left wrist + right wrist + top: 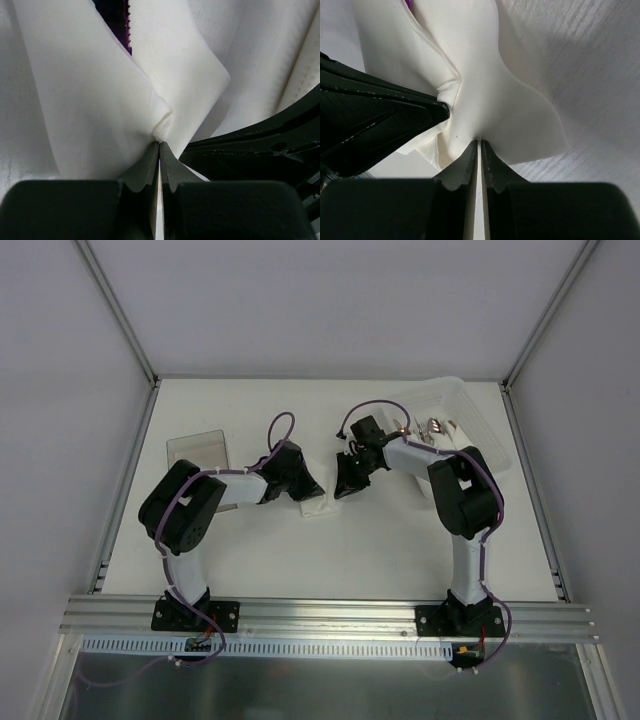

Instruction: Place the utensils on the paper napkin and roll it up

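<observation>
The white paper napkin (pixel 318 503) lies at mid-table between my two grippers. My left gripper (pixel 159 143) is shut on a pinched fold of the napkin (pixel 90 100). My right gripper (pixel 478 141) is shut on another fold of the napkin (pixel 515 120). The iridescent purple utensil (pixel 119 20) shows inside the folds, with a serrated edge; a sliver of it shows in the right wrist view (pixel 408 5). The black spoon is hidden. In the top view the left gripper (pixel 308 487) and right gripper (pixel 345 483) nearly meet over the napkin.
A clear plastic box (pixel 470 425) holding silver cutlery (pixel 436 426) stands at the back right, behind the right arm. A clear flat lid (pixel 197 448) lies at the back left. Metal rails border the table on both sides.
</observation>
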